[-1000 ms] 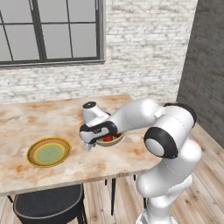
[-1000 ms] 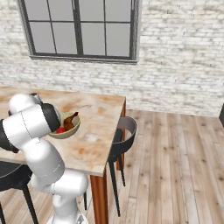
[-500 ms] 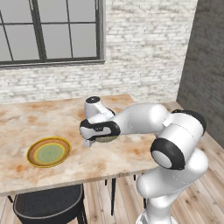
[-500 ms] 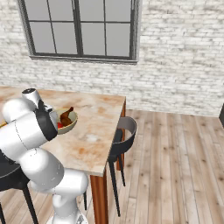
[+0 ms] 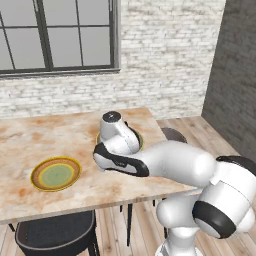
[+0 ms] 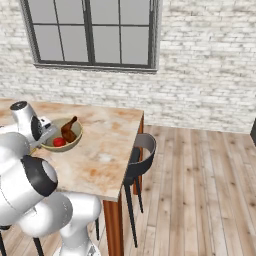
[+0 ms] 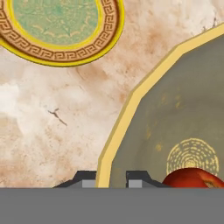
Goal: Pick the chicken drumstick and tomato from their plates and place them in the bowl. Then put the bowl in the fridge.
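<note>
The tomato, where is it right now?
In the right base view the tomato lies inside the bowl held above the table, beside the chicken drumstick, near the gripper on the bowl's rim.

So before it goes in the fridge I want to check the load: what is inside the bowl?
Inside the bowl lie the tomato and the chicken drumstick. The arm hides the bowl's near-left side.

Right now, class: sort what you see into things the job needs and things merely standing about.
Job: bowl, chicken drumstick and tomato inside it, end effector clamped on the bowl's rim.
Standing about: yellow-rimmed plate, table, chairs, window.
</note>
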